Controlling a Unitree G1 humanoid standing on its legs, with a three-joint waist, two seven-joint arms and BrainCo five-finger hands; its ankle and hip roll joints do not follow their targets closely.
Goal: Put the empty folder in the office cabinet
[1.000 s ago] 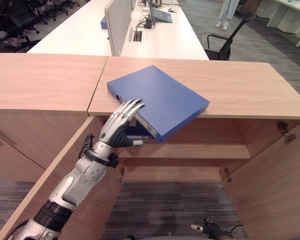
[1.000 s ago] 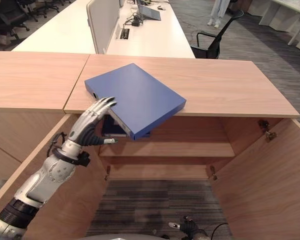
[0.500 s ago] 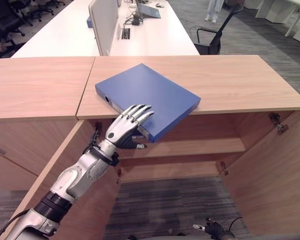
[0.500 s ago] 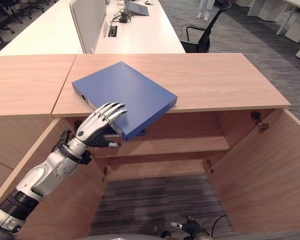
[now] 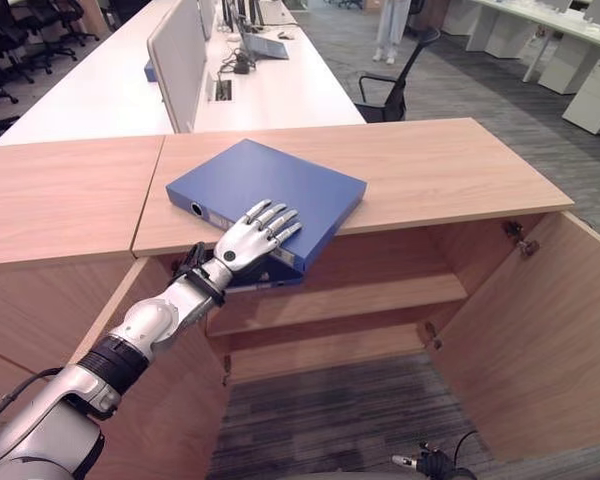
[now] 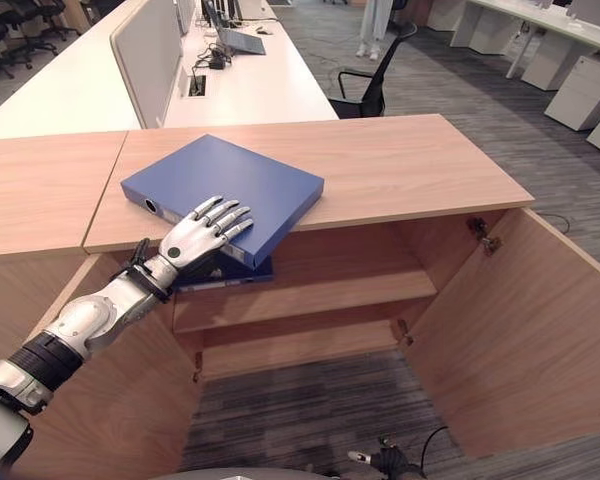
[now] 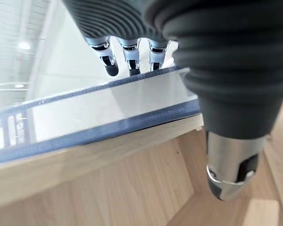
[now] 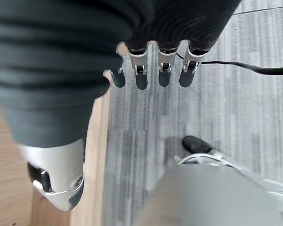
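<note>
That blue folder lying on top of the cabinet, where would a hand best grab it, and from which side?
Probably at the near corner that juts past the cabinet top, coming from the front. The blue folder lies flat, so only the overhang leaves room for a thumb beneath. The left hand already rests there, fingers spread on the cover, thumb under the edge.

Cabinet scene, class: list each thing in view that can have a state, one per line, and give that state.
Blue folder: closed, lying flat on the cabinet top, one corner past the front edge.
Office cabinet: both doors swung open.
Second folder: lying on the upper shelf inside.
Left hand: fingers spread flat on the blue folder's near edge, thumb below it.
Right hand: fingers straight, hanging over the floor, holding nothing.
</note>
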